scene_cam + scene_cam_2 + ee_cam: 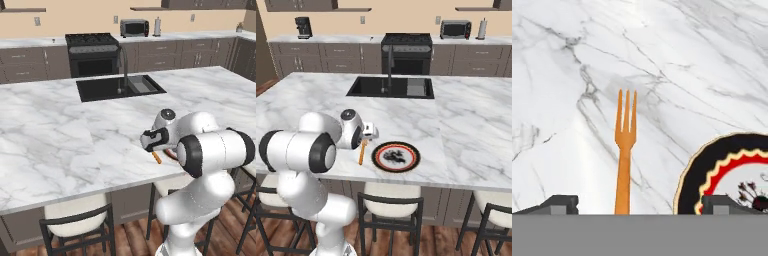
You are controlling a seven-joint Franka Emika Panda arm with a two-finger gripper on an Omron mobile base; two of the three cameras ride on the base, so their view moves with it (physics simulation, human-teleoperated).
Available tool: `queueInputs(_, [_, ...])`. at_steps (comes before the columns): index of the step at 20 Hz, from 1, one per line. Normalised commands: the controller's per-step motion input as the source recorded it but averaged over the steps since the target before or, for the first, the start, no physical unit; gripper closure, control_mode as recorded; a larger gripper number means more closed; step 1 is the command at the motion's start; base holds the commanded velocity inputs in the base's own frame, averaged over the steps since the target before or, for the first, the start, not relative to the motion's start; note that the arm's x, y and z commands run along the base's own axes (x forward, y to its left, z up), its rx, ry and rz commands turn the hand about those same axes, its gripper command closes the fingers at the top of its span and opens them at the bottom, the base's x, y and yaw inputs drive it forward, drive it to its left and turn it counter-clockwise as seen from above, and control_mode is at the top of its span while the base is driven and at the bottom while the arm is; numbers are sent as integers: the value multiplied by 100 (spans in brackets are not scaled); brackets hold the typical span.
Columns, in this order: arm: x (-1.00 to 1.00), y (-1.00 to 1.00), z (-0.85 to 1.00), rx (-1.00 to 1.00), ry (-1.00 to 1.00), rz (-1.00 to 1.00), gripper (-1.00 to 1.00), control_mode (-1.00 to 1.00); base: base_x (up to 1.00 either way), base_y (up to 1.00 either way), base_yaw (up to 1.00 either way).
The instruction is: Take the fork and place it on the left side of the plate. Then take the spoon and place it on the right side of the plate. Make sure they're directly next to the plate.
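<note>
Left base view: the arm hides most of the fork (pixel 157 158) on the marble desk (pixel 75 130). Right base view: it lies just left of the plate (pixel 396 156), apparently apart. Hand view: the pincer (pixel 640 204) stands wide, straddling the handle.

Home kitchen, rendered, open-plan with an island.

Marble-topped island (pixel 316 95) carries an inset black sink (pixel 391 86) with faucet; stools (pixel 390 207) tucked under its near edge. Behind the island: dark cabinet run (pixel 331 57), black range (pixel 406 47), toaster oven (pixel 455 29), paper towel roll (pixel 482 28), coffee maker (pixel 302 27) at the far end. Wood floor beneath the island.
</note>
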Motion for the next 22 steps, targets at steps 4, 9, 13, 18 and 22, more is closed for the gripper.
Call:
queueInputs(4, [-95, 3, 100, 1, -6, 1, -100, -100, 0, 0, 0])
queueInputs(9, [-100, -5, 100, 0, 9, -15, -100, -100, 0, 0, 0])
queueInputs(13, [-100, -3, 97, 0, 10, -18, -100, -100, 0, 0, 0])
queueInputs(18, [-100, 0, 26, 0, 4, -11, -100, -100, 0, 0, 0])
queueInputs(22, [-100, 0, -8, 2, 0, 0, -100, -100, 0, 0, 0])
